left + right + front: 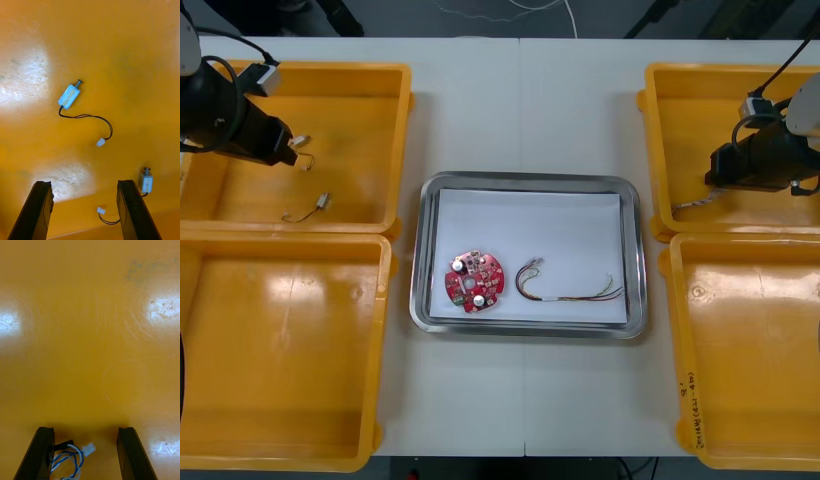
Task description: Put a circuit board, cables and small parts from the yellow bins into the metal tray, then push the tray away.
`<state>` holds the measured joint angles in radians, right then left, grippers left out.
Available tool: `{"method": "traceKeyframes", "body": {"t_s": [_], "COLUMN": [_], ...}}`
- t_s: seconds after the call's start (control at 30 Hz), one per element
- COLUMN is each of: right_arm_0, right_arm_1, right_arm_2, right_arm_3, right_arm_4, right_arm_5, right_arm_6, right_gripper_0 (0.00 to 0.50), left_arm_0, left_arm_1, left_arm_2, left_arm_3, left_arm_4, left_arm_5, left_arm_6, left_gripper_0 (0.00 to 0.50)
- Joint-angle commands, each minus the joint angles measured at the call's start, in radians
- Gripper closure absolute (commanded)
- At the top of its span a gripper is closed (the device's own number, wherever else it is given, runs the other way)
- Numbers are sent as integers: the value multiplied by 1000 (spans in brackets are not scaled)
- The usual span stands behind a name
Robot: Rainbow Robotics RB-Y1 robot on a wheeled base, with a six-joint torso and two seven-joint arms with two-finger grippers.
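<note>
Yellow plastic on both sides, and both arms are down in the far bins. Left gripper (pixel 290 150) hangs low in the far-left bin (pixel 360 100) with its fingers spread wide and nothing between them. I'd guess it's lining up on a small metal part (pixel 69 95), which lies ahead of the fingers with its black lead and white plug trailing back toward them. A second part (pixel 146 183) sits just beside one finger, on its outer side, so it could get nudged if the gripper drops straight down. Right gripper (pixel 85 429) is in the far-right bin (pixel 680 110), also wide open. The blue and white cable (pixel 67 461) lies between its fingers, close against one, not pinched as far as I can tell, so it looks set to straddle it before closing. The metal tray (pixel 632 250) sits mid-table between the bins, with the red circuit board (pixel 475 281) and a thin cable of coloured wires (pixel 565 288) lying apart on its white inside. Board's done, I'd say; parts and the twisted cable are left. Bin walls stand between each gripper and the tray, so any pick needs a lift over the rim
</note>
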<state>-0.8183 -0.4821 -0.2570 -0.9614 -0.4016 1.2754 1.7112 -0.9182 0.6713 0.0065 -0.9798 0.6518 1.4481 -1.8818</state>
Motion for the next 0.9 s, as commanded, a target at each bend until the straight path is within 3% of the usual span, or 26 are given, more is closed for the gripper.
{"method": "traceKeyframes", "body": {"t_s": [0.03, 0.1, 0.17, 0.47, 0.63, 0.9], "right_arm_0": [15, 16, 16, 15, 11, -15], "right_arm_1": [-4, -4, -4, -4, -15, -50], "right_arm_2": [15, 15, 15, 15, 1, -1], "right_arm_3": [-20, -20, -20, -25, -28, -28], "right_arm_4": [6, 0, -2, -3, 0, 1], "right_arm_5": [4, 5, 4, -39, -73, -80], "right_arm_6": [-12, -12, -12, -16, -13, -7], "right_gripper_0": [243, 362, 408, 462, 497, 500], "left_arm_0": [-60, -64, -67, -96, -145, -195], "left_arm_1": [48, 48, 48, 28, 2, -33], "left_arm_2": [26, 26, 26, 26, 24, 26], "left_arm_3": [-36, -34, -34, -20, 53, 164], "left_arm_4": [-50, -54, -57, -70, -83, -101], "left_arm_5": [9, 9, 9, 8, -21, -120], "left_arm_6": [26, 36, 44, 73, 76, 72], "left_gripper_0": [0, 0, 0, 0, 0, 0]}}
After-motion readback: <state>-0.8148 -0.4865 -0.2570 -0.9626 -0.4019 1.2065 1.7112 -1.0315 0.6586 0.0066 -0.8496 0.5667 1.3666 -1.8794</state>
